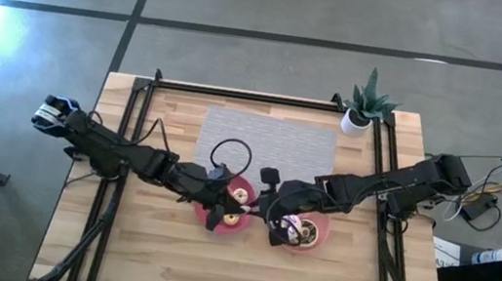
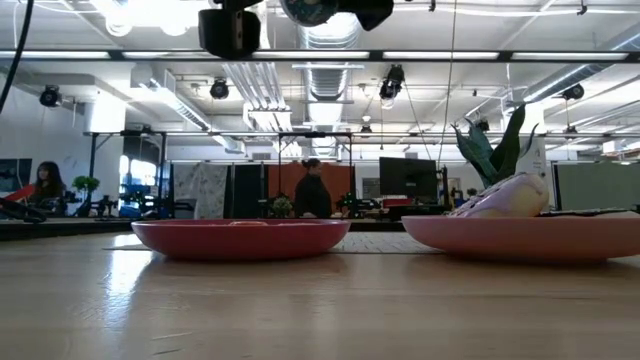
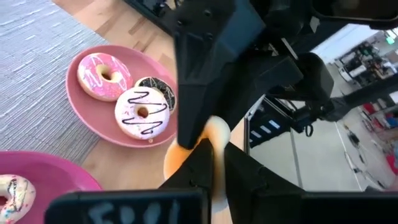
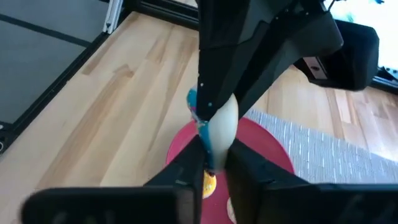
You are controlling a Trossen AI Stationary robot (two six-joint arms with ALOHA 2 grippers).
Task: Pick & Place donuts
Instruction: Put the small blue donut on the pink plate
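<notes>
My left gripper (image 1: pixel 218 217) hangs over the left pink plate (image 1: pixel 243 208) and is shut on a pale orange donut (image 3: pixel 214 134). My right gripper (image 1: pixel 276 225) hangs over the right part of the left pink plate, shut on a pale donut (image 4: pixel 222 127) with blue sprinkles. In the left wrist view the farther plate (image 3: pixel 81 106) holds a pink-iced donut (image 3: pixel 102 76), a dark donut (image 3: pixel 158 90) and a white drizzled donut (image 3: pixel 143 112); a pale sprinkled donut (image 3: pixel 12 190) lies flat on the nearer plate. A small yellow donut (image 4: pixel 209 183) lies on the plate under my right gripper. My left gripper pinches the pale orange donut by its ring (image 3: pixel 217 130) between the two fingers, coming from the side. The donut is lifted clear of the plate and stands on edge between the fingers. My right gripper pinches the pale donut by its rim (image 4: pixel 217 140) between the two fingers, at a slant. This donut stands on edge, lifted clear above the plate.
A grey mat (image 1: pixel 270 143) lies on the table's far half. A potted plant (image 1: pixel 364 107) stands at the far right corner. A black cable loop (image 1: pixel 230 152) hangs over the mat. People stand in the room beyond the table (image 2: pixel 313 190).
</notes>
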